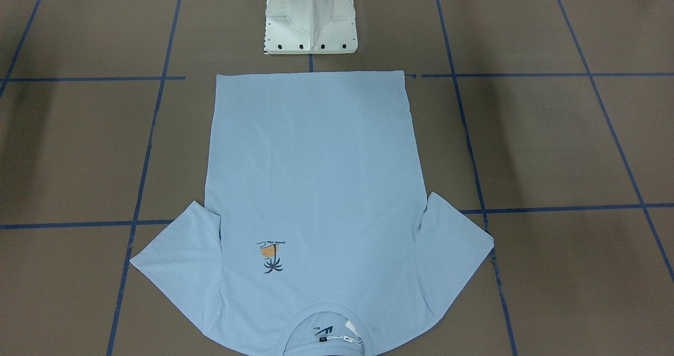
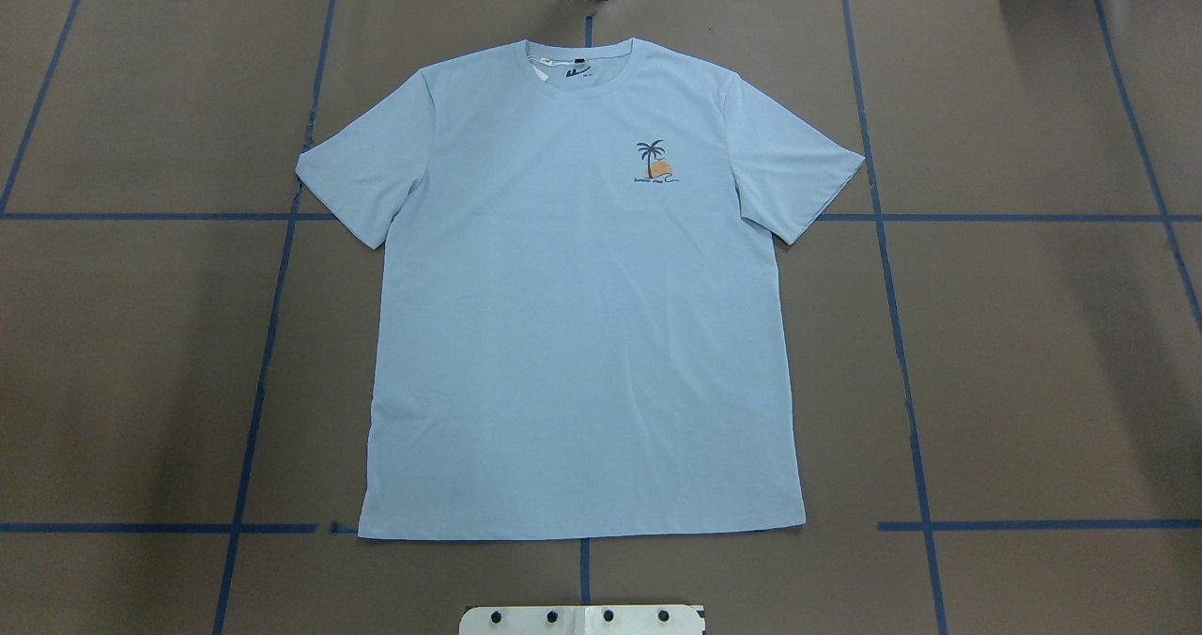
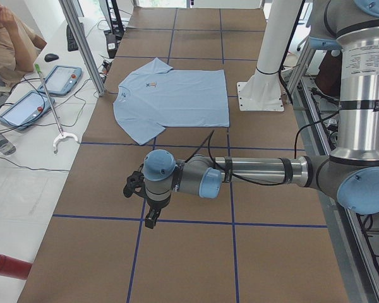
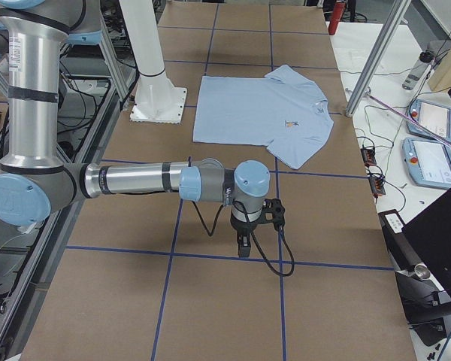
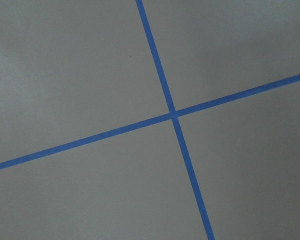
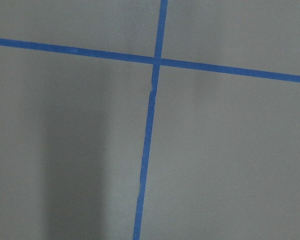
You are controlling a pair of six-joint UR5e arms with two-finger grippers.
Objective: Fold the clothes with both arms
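**While the shirt [image 2: 582,334] lies flat, both arms hang well apart from it**

Spread face up on the brown counter [image 2: 1033,353], the shirt is unfolded, with both sleeves out. Its collar [image 2: 579,53] lies on the side far from the robot. Its hem stops just short of the white pedestal [image 2: 582,619] and does not touch it. A palm print [image 2: 654,161] sits on the chest, right of centre in the overhead view. Blue tape [image 2: 141,215] marks the counter in squares, and the shirt covers parts of several lines.

The left arm [image 3: 259,170] reaches level over the counter's left end. The left gripper [image 3: 150,219] points down near a tape crossing. The right arm [image 4: 135,180] reaches out likewise at the other end, and the right gripper [image 4: 243,247] points down beside a tape line. Neither touches the shirt. Only the side views show the grippers, so I cannot tell whether the fingers of either are released or clenched. Each wrist view shows brown counter and a tape crossing.
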